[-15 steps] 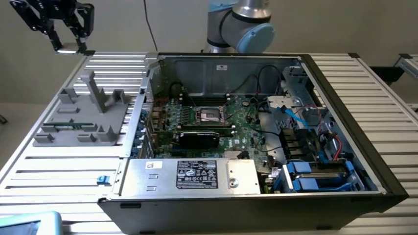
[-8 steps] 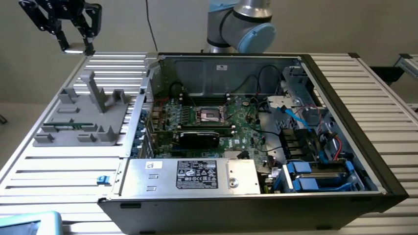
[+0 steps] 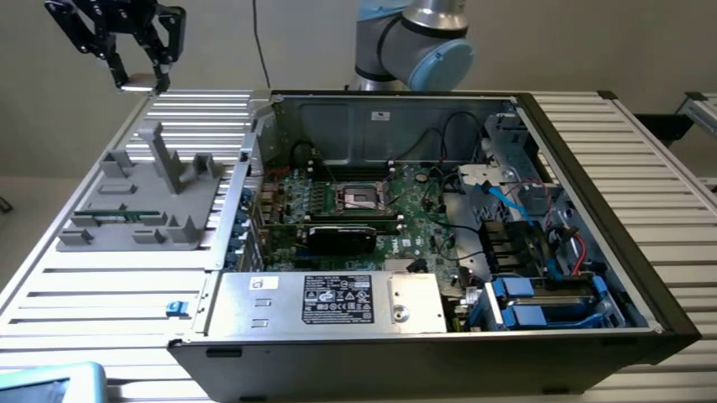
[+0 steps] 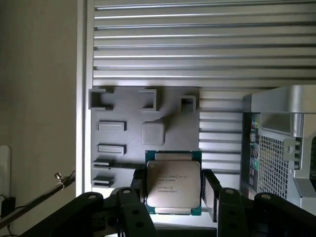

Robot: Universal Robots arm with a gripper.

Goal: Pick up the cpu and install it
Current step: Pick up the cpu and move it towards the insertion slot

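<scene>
The cpu (image 4: 173, 183) is a flat square chip with a silvery-beige top and thin green edge, and my gripper (image 4: 174, 186) is shut on it from both sides, holding it in the air. In the exterior view my gripper (image 3: 143, 77) hangs high at the far left, above the slatted table's back corner, with the pale cpu (image 3: 140, 82) at its tips. The black square socket (image 3: 362, 196) sits on the green motherboard inside the open computer case (image 3: 583, 176), well off toward the exterior view's right of the gripper.
A grey fixture block (image 3: 146, 197) with upright posts and slots lies on the slatted table (image 3: 101, 302) beside the case; the wrist view looks down on that grey fixture (image 4: 143, 131). A black graphics card (image 3: 349, 235) and a labelled power supply (image 3: 336, 300) fill the case front.
</scene>
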